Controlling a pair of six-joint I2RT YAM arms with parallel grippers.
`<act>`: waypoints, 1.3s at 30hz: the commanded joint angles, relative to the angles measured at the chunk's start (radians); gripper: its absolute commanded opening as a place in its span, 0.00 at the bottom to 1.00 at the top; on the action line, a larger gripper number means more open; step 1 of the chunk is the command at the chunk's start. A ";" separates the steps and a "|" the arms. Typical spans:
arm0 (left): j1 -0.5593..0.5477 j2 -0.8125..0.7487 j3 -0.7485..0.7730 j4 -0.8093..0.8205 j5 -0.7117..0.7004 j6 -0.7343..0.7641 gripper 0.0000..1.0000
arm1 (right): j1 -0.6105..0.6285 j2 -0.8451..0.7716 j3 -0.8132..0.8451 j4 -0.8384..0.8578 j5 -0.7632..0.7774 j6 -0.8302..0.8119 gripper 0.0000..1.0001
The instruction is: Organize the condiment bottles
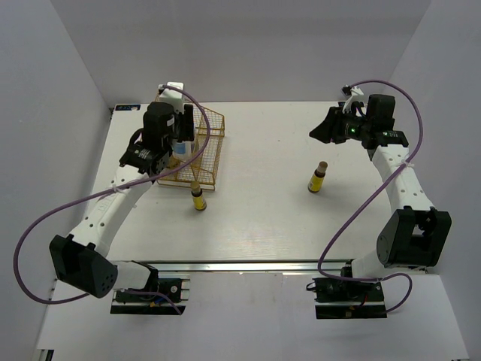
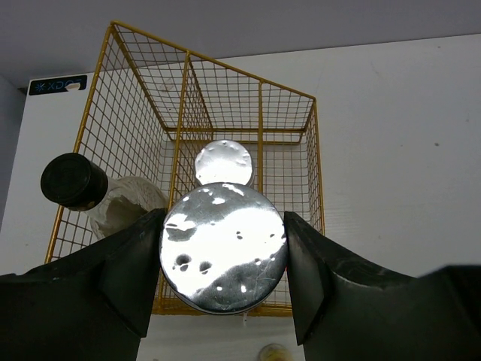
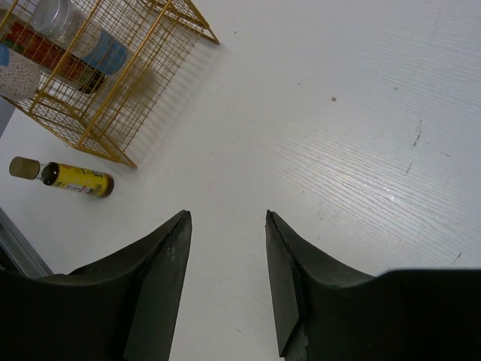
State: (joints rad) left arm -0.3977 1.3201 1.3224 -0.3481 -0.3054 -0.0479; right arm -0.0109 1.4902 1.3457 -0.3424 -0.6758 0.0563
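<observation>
Front and centre in the left wrist view is a silver-lidded jar, and the left gripper has its fingers clamped on either side of it, above the gold wire rack. A second silver lid sits inside the rack, with a black-capped bottle at the rack's left side. In the top view one yellow bottle stands just below the rack and another yellow bottle right of centre. Upper right, the right gripper hangs with fingers apart and nothing between them over the white table.

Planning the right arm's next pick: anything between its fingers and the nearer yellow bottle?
Nothing visible. The right arm's fingers stand open above the table; the yellow bottle stands upright, alone, only tabletop between them.
</observation>
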 commanded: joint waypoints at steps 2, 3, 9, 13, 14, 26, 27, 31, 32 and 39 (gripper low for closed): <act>0.017 -0.042 -0.005 0.087 0.005 0.037 0.00 | 0.002 -0.013 0.013 0.006 0.007 -0.010 0.50; 0.019 -0.039 -0.015 0.090 0.003 0.040 0.00 | 0.002 -0.011 0.013 0.006 0.007 -0.010 0.50; 0.040 -0.024 -0.091 0.167 0.006 0.033 0.00 | 0.003 -0.005 0.023 0.003 0.009 -0.012 0.50; 0.045 -0.009 -0.140 0.204 0.028 0.016 0.00 | 0.002 -0.007 0.024 -0.001 0.013 -0.018 0.50; 0.045 -0.006 -0.146 0.205 0.031 0.011 0.00 | 0.002 -0.005 0.023 -0.003 0.015 -0.019 0.50; 0.045 -0.009 -0.219 0.221 0.026 -0.012 0.46 | 0.003 -0.004 0.010 0.002 0.012 -0.023 0.51; 0.045 -0.010 -0.227 0.219 0.025 -0.015 0.55 | 0.003 -0.004 0.010 0.000 0.010 -0.026 0.52; 0.045 -0.021 -0.241 0.225 0.019 -0.027 0.73 | 0.005 -0.005 0.009 -0.012 -0.037 -0.096 0.59; 0.045 -0.025 -0.244 0.227 0.017 -0.027 0.75 | 0.005 -0.005 0.009 -0.013 -0.063 -0.108 0.62; 0.045 -0.048 -0.244 0.222 0.025 -0.030 0.85 | 0.009 -0.008 0.009 -0.043 -0.139 -0.194 0.65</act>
State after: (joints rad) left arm -0.3565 1.3289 1.0737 -0.1532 -0.2813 -0.0692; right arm -0.0063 1.4902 1.3453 -0.3698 -0.7513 -0.0734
